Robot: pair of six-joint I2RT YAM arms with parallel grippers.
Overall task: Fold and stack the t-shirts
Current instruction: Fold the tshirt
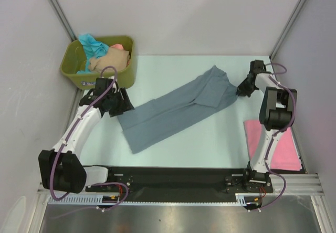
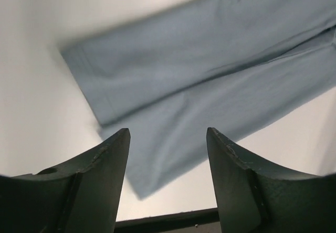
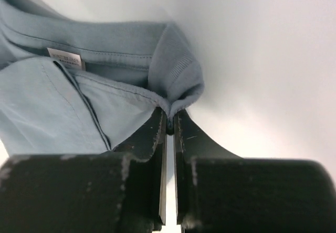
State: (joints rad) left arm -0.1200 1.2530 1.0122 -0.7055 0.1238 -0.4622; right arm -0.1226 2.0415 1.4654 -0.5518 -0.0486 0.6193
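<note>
Pale green counter [image 1: 173, 70] carries everything here. Well to the left of the grey-blue t-shirt [image 1: 173, 109], in the back corner, an olive tub [image 1: 68, 65] holds a teal shirt [image 1: 93, 45], a beige shirt [image 1: 107, 61] and a salmon shirt [image 1: 119, 46] in a heap. The left claw [image 1: 122, 103] sits at the grey-blue t-shirt's left end, jaws apart with nothing between them. That shirt lies long and narrow on the counter, slanting from near left to far right. At its right end the right claw [image 1: 242, 90] is clamped on a fold of cloth by the collar. Further right, nearer the front edge, a pink t-shirt [image 1: 289, 149] lies flat.
</note>
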